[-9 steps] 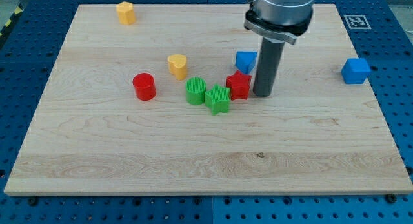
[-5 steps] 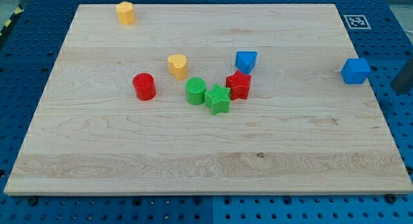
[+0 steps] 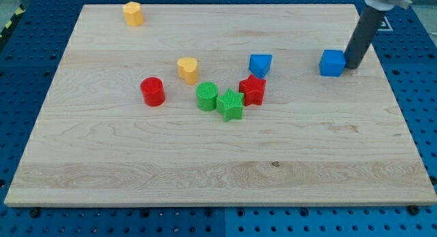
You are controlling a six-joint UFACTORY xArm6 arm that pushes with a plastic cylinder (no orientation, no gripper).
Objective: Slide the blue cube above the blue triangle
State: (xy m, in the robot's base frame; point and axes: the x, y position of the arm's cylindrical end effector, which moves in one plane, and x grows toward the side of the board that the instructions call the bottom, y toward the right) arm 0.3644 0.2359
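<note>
The blue cube sits on the wooden board at the view's right, level with the blue triangle, which lies near the board's middle. My tip stands right against the cube's right side. The rod rises from there toward the view's top right corner. The cube lies well to the right of the triangle, with bare wood between them.
A red star lies just below the blue triangle, next to a green star and a green cylinder. A yellow heart, a red cylinder and a yellow block lie further left. The board's right edge is near the cube.
The rod left the red star, passed off the view's right, and now stands right of the blue cube. The cube has slid left by about 60 pixels.
</note>
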